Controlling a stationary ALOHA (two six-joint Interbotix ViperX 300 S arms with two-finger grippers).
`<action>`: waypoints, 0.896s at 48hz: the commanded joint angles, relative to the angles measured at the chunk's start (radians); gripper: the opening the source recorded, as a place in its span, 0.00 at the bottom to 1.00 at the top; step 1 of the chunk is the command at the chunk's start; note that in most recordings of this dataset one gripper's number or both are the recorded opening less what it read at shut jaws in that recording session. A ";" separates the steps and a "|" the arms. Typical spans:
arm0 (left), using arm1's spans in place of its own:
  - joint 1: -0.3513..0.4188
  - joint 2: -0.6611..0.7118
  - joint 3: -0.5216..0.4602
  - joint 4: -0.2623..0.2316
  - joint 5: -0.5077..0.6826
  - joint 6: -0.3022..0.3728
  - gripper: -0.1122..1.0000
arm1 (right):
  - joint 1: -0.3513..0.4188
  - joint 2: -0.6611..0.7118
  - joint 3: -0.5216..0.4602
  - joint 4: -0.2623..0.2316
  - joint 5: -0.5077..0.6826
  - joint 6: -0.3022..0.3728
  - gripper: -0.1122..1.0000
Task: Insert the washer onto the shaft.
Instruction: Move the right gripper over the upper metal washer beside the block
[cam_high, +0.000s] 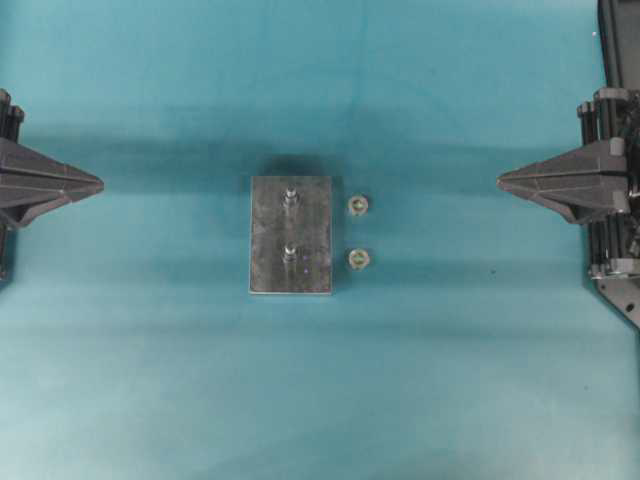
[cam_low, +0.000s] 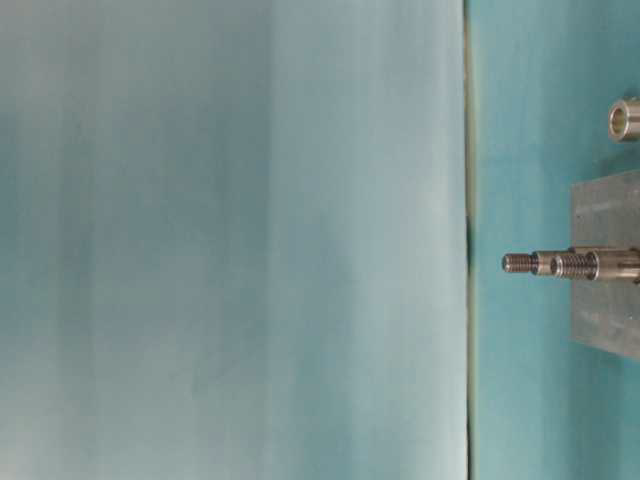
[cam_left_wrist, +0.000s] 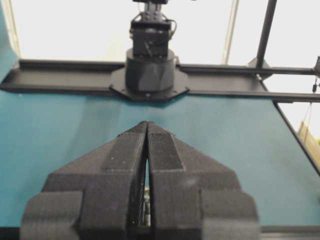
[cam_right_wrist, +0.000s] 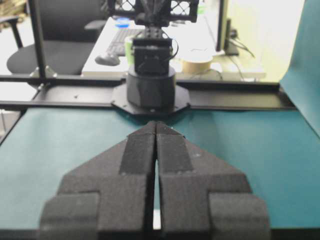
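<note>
Right gripper (cam_high: 500, 181): closed, empty, parked at the table edge (left gripper (cam_high: 101, 184) same)
Washers: near one (cam_high: 359, 259), far one (cam_high: 358, 206), just beside the block (cam_high: 310, 230)
Shaft (cam_high: 289, 252): upright, bare
Pick tip: open wide, approach vertically, pinch the rim, keep it level.

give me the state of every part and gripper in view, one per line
left gripper: shut, empty, parked at the left edge
right gripper: shut, empty, parked at the right edge
metal block: flat on the table, untouched
far shaft: upright in the block, bare
near shaft: upright in the block, bare
far washer: loose on the table beside the block
near washer: loose on the table beside the block
</note>
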 joint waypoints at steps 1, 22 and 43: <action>-0.015 0.014 0.000 0.008 -0.015 -0.035 0.10 | -0.006 0.017 0.006 0.008 -0.002 0.028 0.11; -0.017 0.107 -0.061 0.009 0.167 -0.078 0.10 | -0.067 0.224 -0.124 0.149 0.416 0.107 0.08; 0.008 0.169 -0.114 0.018 0.537 -0.077 0.10 | -0.170 0.563 -0.305 0.071 0.563 0.101 0.08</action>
